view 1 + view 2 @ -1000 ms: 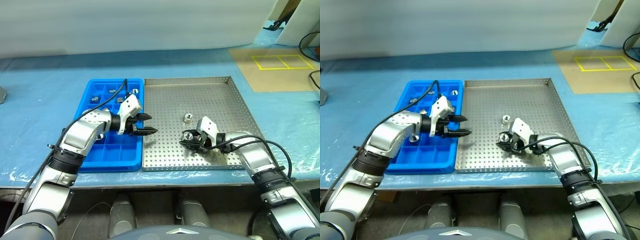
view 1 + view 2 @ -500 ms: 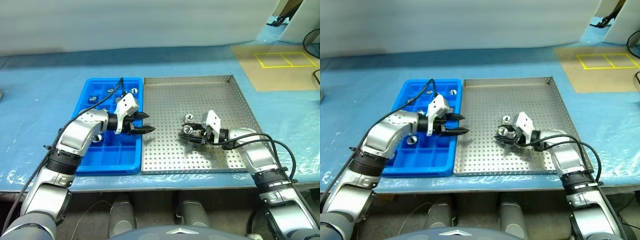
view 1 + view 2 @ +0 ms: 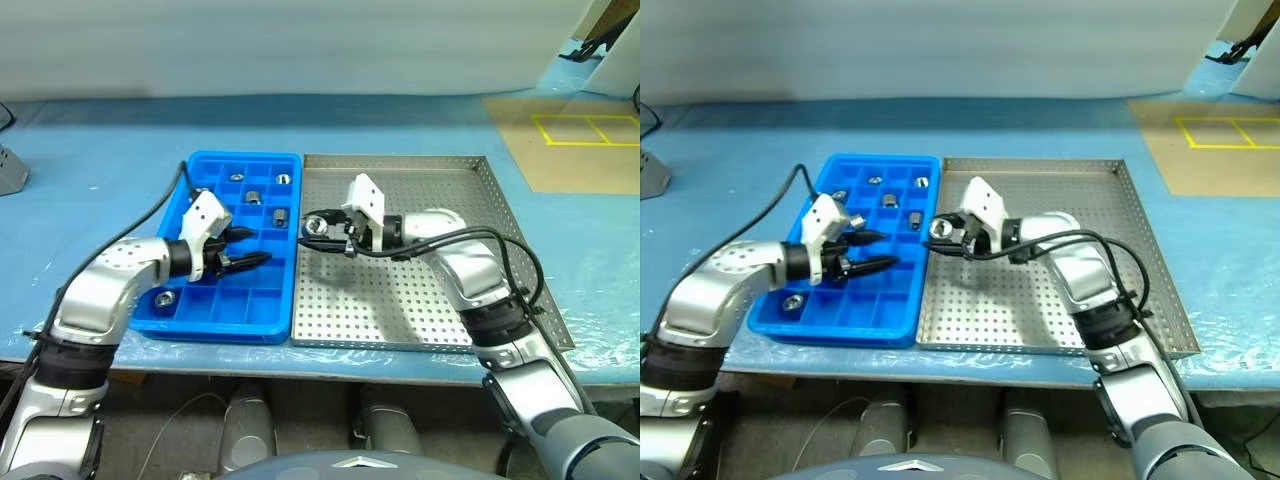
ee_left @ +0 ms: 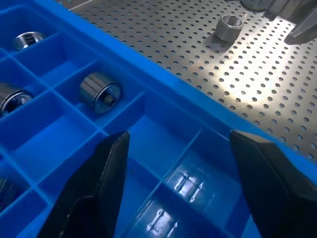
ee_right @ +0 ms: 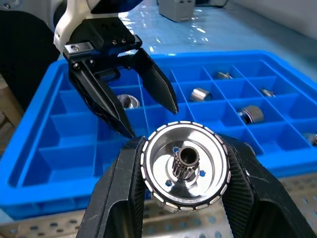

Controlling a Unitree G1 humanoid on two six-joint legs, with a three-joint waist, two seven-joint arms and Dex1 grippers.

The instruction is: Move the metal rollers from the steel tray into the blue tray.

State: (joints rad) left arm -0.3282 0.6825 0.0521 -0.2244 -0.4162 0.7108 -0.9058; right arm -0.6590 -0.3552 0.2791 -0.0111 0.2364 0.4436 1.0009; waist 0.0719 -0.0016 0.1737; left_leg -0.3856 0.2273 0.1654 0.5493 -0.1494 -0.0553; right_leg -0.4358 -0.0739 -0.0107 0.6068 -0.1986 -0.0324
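Over the seam between the two trays, the right gripper [image 3: 318,223] hangs in the air with its fingers pinched tight on a shiny roller [image 5: 184,165], and the right wrist view shows it well: a round silver piece with a ribbed edge and a small toothed hub in the middle, held just above the left edge of the steel tray [image 3: 520,290], right beside the blue tray [image 3: 200,325]. Across from it, the left gripper [image 3: 243,248] hovers over the blue tray's compartments, black fingers [image 4: 101,183] spread wide apart with nothing between them, tips aimed toward the steel tray. Down in the blue tray, several rollers sit in separate compartments, including one dark-faced piece [image 4: 100,92] near the steel-tray side and another [image 3: 163,298] near the left arm. One more roller [image 4: 230,27] lies loose on the perforated floor of the steel tray, a short way from the blue rim. Both trays sit side by side, touching, on a blue-covered table [image 3: 90,200].
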